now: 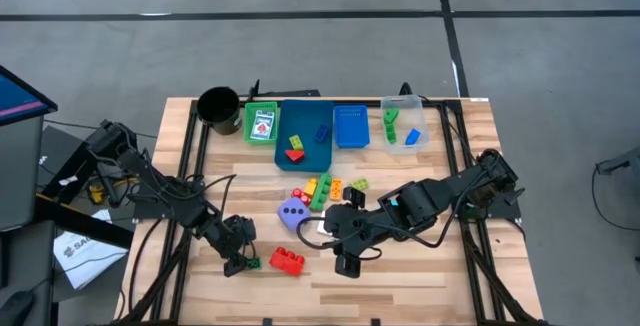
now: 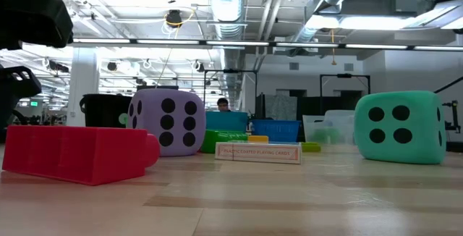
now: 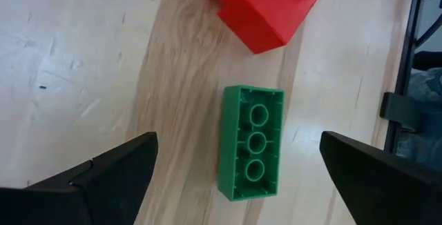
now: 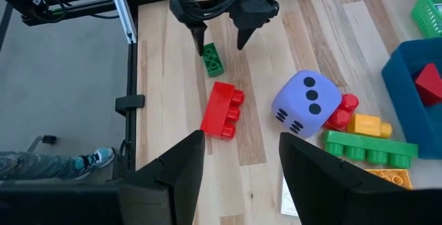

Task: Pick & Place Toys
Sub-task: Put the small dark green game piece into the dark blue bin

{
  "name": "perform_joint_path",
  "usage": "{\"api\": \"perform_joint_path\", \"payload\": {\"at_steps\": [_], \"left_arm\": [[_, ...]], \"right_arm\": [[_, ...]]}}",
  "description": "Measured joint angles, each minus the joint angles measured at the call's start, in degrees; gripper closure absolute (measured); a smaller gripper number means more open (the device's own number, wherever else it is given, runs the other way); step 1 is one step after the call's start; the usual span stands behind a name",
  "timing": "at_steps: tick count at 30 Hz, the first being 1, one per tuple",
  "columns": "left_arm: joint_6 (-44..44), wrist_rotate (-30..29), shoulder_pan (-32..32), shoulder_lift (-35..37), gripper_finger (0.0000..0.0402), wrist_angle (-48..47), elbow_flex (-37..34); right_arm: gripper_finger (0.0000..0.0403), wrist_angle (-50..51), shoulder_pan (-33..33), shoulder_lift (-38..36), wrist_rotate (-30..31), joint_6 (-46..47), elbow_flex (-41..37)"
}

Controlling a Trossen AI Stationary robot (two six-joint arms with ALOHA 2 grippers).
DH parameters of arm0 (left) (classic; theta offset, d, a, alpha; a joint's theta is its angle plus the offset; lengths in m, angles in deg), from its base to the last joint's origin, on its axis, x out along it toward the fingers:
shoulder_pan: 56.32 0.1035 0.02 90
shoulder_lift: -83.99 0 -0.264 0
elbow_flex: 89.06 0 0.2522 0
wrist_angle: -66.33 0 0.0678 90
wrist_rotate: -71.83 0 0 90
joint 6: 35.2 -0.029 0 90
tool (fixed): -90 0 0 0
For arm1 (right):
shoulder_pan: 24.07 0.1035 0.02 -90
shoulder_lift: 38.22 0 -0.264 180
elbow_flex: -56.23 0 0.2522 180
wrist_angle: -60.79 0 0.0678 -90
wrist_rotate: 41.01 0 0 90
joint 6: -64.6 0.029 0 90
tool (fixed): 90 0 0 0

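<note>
- The step in hand looks like a pick: the left gripper (image 1: 240, 258) hangs over a small green brick (image 3: 251, 143) at about 7 o'clock on the table (image 1: 420, 296), fingers spread wide and released, one on each side of the brick with nothing clasped.
- The green brick lies flat, its hollow underside up, just beside a larger red brick (image 1: 287, 259) that sits at its 3 o'clock in the high view; the two are near but apart.
- The right gripper (image 1: 347, 263) waits at about 5 o'clock, half open and empty, looking across at the purple dice (image 4: 306, 104) and the red brick.
- Other bricks cluster by the purple dice near the table's centre; the blue tray (image 1: 283, 136) at 12 o'clock already holds a few pieces.
- Next, I judge, the left arm must drop straight down, close across the brick's narrow sides without nudging the red brick, then carry it toward the trays at 12 o'clock.
</note>
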Motion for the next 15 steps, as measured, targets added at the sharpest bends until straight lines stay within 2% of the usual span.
{"api": "perform_joint_path", "payload": {"at_steps": [15], "left_arm": [[-0.70,-1.61,-0.13,-7.37,0.0005,2.49,0.31]], "right_arm": [[0.0219,-0.01,0.00,0.00,-0.02,0.17,0.01]]}}
